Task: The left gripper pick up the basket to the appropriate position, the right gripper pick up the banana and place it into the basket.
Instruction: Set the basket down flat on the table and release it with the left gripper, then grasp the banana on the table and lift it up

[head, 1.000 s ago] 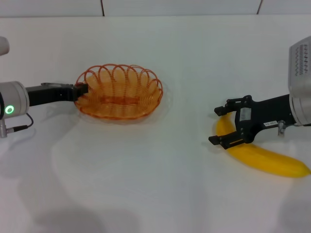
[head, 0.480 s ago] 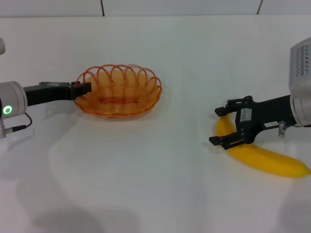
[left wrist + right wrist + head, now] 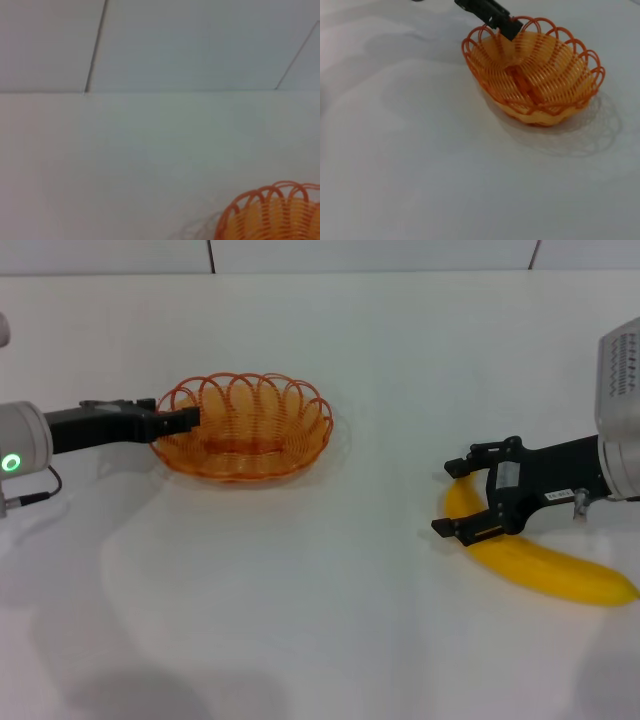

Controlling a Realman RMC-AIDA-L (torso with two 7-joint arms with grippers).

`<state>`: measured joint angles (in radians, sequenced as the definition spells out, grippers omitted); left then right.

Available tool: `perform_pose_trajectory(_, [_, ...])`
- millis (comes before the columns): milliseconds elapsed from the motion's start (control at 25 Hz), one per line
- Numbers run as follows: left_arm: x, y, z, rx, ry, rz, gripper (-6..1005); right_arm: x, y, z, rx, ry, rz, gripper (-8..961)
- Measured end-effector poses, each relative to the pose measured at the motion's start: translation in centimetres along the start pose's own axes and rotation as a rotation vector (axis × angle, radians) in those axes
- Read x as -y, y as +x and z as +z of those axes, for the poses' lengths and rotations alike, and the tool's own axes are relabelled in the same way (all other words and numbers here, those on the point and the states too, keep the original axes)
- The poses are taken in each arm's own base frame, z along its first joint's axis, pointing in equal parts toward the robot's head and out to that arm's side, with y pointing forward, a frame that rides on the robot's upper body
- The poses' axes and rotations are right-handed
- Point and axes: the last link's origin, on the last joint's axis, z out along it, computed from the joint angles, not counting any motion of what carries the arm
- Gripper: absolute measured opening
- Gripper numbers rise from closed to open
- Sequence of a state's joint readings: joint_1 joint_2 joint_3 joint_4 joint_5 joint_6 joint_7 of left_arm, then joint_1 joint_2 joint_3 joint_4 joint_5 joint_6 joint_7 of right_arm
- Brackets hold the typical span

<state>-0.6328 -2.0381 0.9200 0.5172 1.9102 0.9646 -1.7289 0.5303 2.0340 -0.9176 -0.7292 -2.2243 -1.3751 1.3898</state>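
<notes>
The orange wire basket (image 3: 245, 427) is at the left middle of the white table, with a shadow spreading beneath it. My left gripper (image 3: 180, 420) is opening at the basket's left rim. The basket also shows in the left wrist view (image 3: 272, 215) and in the right wrist view (image 3: 535, 82), where the left gripper (image 3: 502, 22) is at its rim. The yellow banana (image 3: 545, 568) lies on the table at the right. My right gripper (image 3: 443, 499) is open, its jaws standing on either side of the banana's far-left end.
The white table (image 3: 320, 620) has open surface between the basket and the banana and in front of both. A tiled wall (image 3: 370, 252) rises along the table's far edge.
My left gripper has partly opened and risen slightly, and the basket has stayed in place. The right gripper and the banana have not moved.
</notes>
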Motion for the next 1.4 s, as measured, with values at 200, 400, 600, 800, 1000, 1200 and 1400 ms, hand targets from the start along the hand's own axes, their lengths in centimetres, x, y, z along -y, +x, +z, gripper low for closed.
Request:
perform_pose_trajectory(200, [-0.3, 0.8, -1.0, -0.009, 0.001, 0.112, 762, 0.0, 0.1, 0.0, 0.000, 0.001, 0.004, 889])
perform_pose_trajectory(400, [-1.6, 1.2, -2.2, -0.024, -0.011, 0.218, 782, -0.1, 0.2, -0.1, 0.000, 0.002, 0.007, 889])
perform_pose_trajectory(600, [-3.4, 0.6, -3.4, -0.035, -0.002, 0.355, 781, -0.1, 0.3, -0.1, 0.001, 0.004, 0.011, 888])
perform_pose_trajectory(800, [-4.1, -0.2, -5.2, -0.057, 0.017, 0.402, 780, -0.1, 0.4, -0.1, 0.003, 0.004, 0.013, 888])
perform_pose_trajectory(1000, [-3.7, -2.0, -7.8, -0.113, -0.014, 0.351, 778, -0.1, 0.5, -0.6, 0.013, 0.015, 0.033, 888])
perform_pose_trajectory(1200, [-3.2, -3.8, -10.6, -0.177, -0.090, 0.307, 775, -0.1, 0.4, -1.6, 0.054, 0.048, 0.047, 887])
perform_pose_trajectory(1400, [-2.1, -5.0, -13.4, -0.223, -0.120, 0.259, 772, -0.4, 0.1, -2.5, 0.099, 0.057, 0.046, 887])
